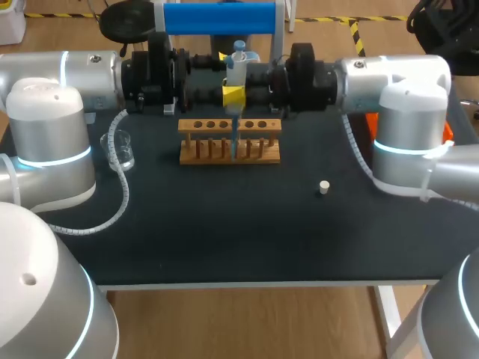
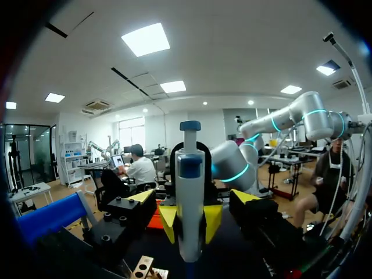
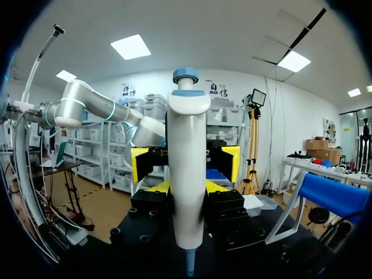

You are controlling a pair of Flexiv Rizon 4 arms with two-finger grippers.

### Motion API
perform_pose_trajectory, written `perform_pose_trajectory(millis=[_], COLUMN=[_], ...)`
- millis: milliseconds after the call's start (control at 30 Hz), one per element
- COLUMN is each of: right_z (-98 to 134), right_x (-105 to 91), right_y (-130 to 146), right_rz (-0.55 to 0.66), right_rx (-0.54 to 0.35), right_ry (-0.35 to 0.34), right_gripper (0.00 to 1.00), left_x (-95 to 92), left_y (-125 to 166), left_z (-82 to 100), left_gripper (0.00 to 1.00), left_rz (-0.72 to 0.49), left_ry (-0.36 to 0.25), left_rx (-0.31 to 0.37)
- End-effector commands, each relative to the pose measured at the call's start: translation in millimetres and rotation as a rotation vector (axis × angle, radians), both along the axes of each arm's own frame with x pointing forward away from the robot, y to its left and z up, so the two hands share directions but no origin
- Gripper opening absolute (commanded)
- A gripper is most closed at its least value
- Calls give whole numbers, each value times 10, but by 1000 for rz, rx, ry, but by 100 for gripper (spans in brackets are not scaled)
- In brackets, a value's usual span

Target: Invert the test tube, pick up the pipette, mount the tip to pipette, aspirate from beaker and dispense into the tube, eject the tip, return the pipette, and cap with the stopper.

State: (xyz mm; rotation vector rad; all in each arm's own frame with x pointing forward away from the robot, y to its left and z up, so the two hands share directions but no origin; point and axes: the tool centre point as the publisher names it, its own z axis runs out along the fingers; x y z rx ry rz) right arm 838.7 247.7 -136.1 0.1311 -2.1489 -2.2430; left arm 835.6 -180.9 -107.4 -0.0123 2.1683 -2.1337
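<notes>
Pipette [image 1: 237,66] held upright, pinched between the fingers of the right gripper [image 3: 186,187]. The left gripper [image 2: 192,197] faces it, fingers spread wide to either side. The pipette's lower end points down at the middle of the wooden test tube rack [image 1: 229,152]. The beaker [image 1: 120,149] and the stopper [image 1: 324,187] stand well apart.

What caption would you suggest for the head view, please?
Right pincer holds the pipette upright over the wooden rack, facing the open left pincer; beaker and stopper rest nearby.

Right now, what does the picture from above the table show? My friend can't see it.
The right tool holds a pipette upright over a wooden rack, facing the left arm. On the black table, a beaker stands at left and a small stopper lies at right.
</notes>
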Motion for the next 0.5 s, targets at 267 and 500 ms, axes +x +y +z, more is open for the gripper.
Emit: perform_pose_trajectory(millis=[267, 500], right_z=[111, 157], right_x=[285, 449], right_y=[-718, -1237], right_rz=[62, 20], right_rx=[38, 45], right_ry=[10, -9], right_gripper=[0, 0], left_x=[-2, -2], left_y=[-5, -5], left_z=[-4, -4], left_gripper=[100, 100], left_rz=[2, 2], left_ry=[-1, -1], left_rx=[-2, -2])
